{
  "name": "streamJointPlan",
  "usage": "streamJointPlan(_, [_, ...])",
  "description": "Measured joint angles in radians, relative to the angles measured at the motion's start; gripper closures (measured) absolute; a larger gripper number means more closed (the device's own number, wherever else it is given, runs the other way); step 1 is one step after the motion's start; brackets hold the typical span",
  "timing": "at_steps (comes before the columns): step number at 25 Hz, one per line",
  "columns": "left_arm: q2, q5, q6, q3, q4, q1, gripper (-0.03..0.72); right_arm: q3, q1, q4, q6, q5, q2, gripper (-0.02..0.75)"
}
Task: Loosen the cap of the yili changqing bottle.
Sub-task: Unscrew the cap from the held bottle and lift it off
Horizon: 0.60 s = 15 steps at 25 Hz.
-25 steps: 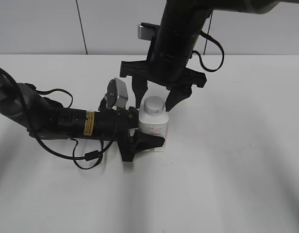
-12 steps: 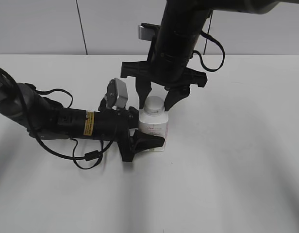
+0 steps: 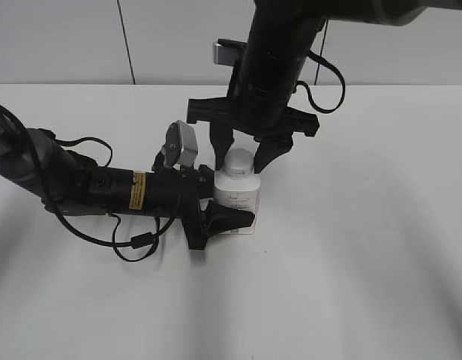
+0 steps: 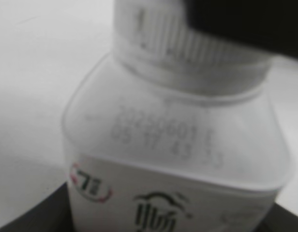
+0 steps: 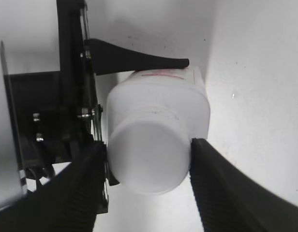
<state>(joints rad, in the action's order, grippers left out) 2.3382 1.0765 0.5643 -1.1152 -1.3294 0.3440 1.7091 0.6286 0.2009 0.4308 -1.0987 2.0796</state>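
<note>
Item, nearest you: the left gripper, lying low along the table, clamped on the body of the yili changqing bottle, which stands upright and serves as your landmark for all that follows. Item, directly above the bottle: the cap, seated on the neck, with the right gripper descended over it from the far side, one finger at each flank. Status, as a judgement: bracing is done and the grasp is nearly made; the twist that loosens the cap is still yours to perform, and nothing here shows the cap turned or lifted. Item, the right wrist view: it gives you what the exterior cannot, the cap's flat round top from above, both fingers at its sides and apparently touching, though firm pinch cannot be confirmed. Item, the left wrist view: it alone shows the cap's ribbed skirt, the printed date code on the bottle's shoulder and the label's upper edge.
</note>
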Motion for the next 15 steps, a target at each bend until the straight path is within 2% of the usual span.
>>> streamJointPlan(10, [0.000, 0.000, 0.000, 0.000, 0.000, 0.000, 0.261, 0.000, 0.000, -0.003, -0.002, 0.001, 0.004, 0.293])
streamJointPlan(15, [0.000, 0.000, 0.000, 0.000, 0.000, 0.000, 0.261, 0.000, 0.000, -0.006, -0.003, -0.001, 0.004, 0.342])
